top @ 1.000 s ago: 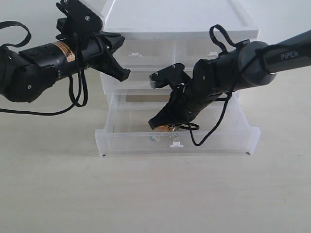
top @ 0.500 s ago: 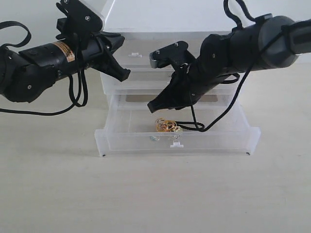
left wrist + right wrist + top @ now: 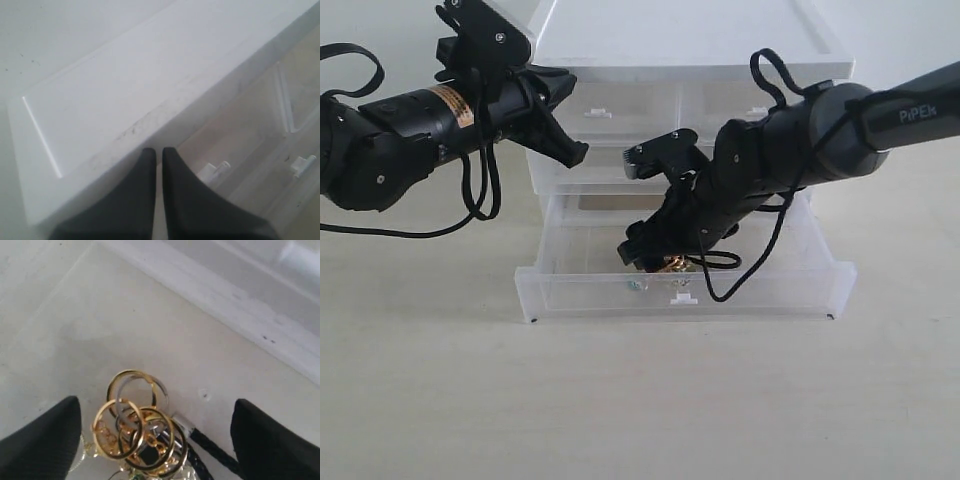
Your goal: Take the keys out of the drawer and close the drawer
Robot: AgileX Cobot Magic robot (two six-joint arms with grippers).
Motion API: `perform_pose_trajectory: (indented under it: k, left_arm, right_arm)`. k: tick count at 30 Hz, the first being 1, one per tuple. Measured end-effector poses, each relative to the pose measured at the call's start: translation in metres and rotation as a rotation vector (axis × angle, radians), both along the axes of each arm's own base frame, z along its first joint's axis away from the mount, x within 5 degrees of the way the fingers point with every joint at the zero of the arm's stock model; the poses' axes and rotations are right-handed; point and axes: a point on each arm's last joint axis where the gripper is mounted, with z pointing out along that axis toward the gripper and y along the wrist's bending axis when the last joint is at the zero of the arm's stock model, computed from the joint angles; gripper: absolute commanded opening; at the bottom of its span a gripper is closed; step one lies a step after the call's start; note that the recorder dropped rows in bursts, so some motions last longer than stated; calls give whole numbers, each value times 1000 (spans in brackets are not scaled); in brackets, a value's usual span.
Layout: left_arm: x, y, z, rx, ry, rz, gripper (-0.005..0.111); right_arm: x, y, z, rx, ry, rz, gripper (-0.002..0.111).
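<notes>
**Keys lie in the open drawer, not yet gripped**

Neither half of the task looks done. The drawer (image 3: 770, 290), the lowest tier of the three-tier unit (image 3: 690, 40), stands pulled well out over the pale surface (image 3: 620, 400). The keys (image 3: 137, 432) rest on its floor near the front wall, just behind the small tab handle (image 3: 682, 297).

The right arm (image 3: 800, 140) reaches down into the drawer. Its jaws are spread wide with the bunch between them, one finger on either side, and they clamp nothing. The left arm (image 3: 410, 130) hangs by the unit's upper corner, its jaws all but closed on empty air. What is left, by my reading, is to pinch the bunch, lift it clear, and push the drawer home.

The keys are a loose cluster of thin, shiny gold and silver rings, overlapping at odd angles, with a braided black cord (image 3: 215, 452) trailing off. They are likely to shift when squeezed. The drawer is smooth, milky translucent plastic with thin straight walls, and the unit's top is opaque white.
</notes>
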Motion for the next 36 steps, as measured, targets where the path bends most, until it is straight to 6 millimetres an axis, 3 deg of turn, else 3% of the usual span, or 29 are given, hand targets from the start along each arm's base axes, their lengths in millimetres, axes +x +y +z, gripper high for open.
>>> perform_pose_trajectory:
  k: [7, 14, 23, 31, 36]
  left_arm:
    - [0, 0, 0, 0, 0, 0, 4]
    - [0, 0, 0, 0, 0, 0, 4]
    - [0, 0, 0, 0, 0, 0, 4]
    - [0, 0, 0, -1, -2, 0, 4]
    - [0, 0, 0, -1, -2, 0, 4]
  right_arm:
    - [0, 0, -9, -15, 8, 8, 72]
    - [0, -1, -9, -46, 11, 37, 32]
    - [-1, -2, -9, -67, 18, 54, 0]
    - [-1, -2, -8, -70, 11, 60, 0]
    - [-3, -3, 7, -67, -9, 67, 0]
